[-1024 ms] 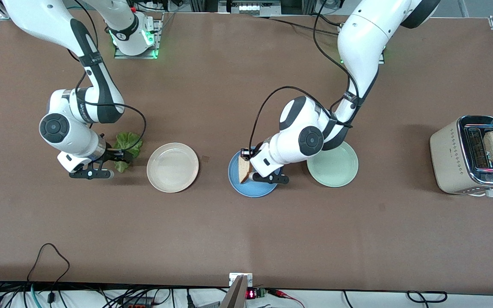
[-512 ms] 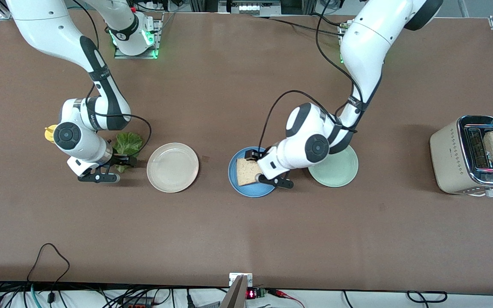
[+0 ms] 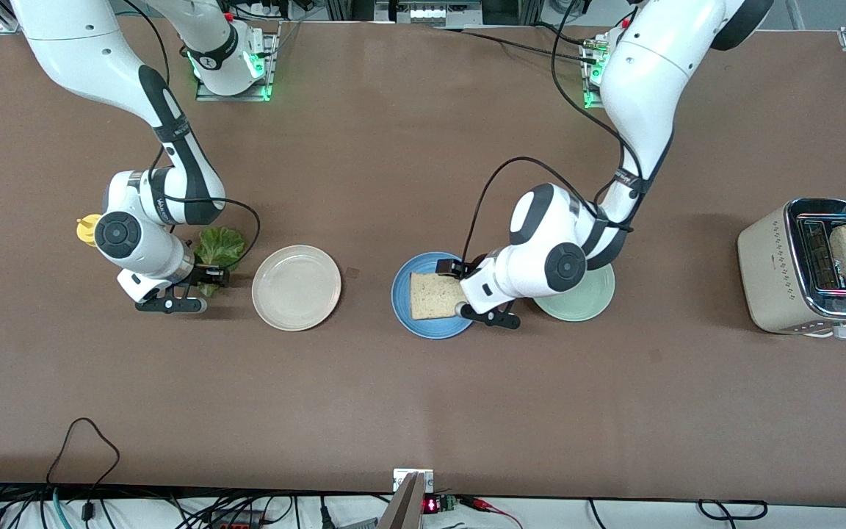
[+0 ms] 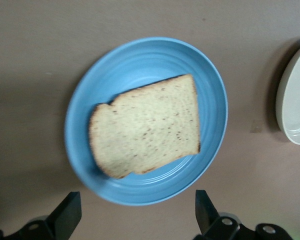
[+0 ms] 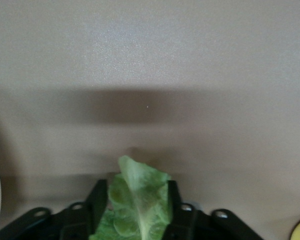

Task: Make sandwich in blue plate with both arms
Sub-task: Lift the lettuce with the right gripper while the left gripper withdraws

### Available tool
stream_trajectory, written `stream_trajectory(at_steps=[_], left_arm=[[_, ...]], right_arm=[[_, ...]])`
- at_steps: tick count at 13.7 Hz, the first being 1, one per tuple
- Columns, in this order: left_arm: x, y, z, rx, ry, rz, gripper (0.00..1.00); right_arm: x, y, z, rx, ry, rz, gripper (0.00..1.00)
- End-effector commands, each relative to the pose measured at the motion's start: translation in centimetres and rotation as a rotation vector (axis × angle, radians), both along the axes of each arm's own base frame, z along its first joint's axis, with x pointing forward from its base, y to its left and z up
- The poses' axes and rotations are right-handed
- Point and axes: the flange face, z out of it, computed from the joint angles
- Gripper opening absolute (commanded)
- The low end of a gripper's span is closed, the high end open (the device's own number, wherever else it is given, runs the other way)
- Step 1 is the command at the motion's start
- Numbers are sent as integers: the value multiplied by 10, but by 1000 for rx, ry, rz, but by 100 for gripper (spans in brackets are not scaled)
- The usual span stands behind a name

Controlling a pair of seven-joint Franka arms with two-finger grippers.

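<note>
Lettuce [image 5: 137, 200] sits between your right gripper's [image 5: 137, 202] closing fingers; your left gripper [image 4: 135, 215] gapes wide beside the bread slice [image 4: 146, 126].

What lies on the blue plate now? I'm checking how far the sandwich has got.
On the round blue plate lies one tan toasted bread slice, flat, with nothing on top. Whatever is under the slice is covered.

no lettering can be read anywhere: the small print on the right arm [image 3: 155, 202] is too fine to make out, and the red digits on the display [image 3: 430, 505] at the worktop [image 3: 364, 169] edge are illegible.
</note>
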Motion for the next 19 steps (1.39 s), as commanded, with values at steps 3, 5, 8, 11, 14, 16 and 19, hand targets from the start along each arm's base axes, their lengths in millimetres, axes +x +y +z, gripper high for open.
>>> stream_trajectory(at_steps=[3,5,8,11,14,16,19], left_arm=[[25,97,89,124,-48,-36,100],[34,143,116,133,-44,26,100],[42,200,147,146,-49,94,100],[32,208,185,351,-132,12,100],[22,214,219,382,-143,71,100],[19,212,248,378,-179,132,100],[1,212,286,388,-175,131,100]], right_arm=[[-4,-2,-1,6,-4,4,14],[-4,-2,-1,5,-5,3,1],[-3,-1,0,6,-4,4,0],[3,0,18,9,-22,7,0],[10,1,82,14,15,-7,0],[17,13,131,78,69,-80,0],[23,62,171,162,106,-239,0]])
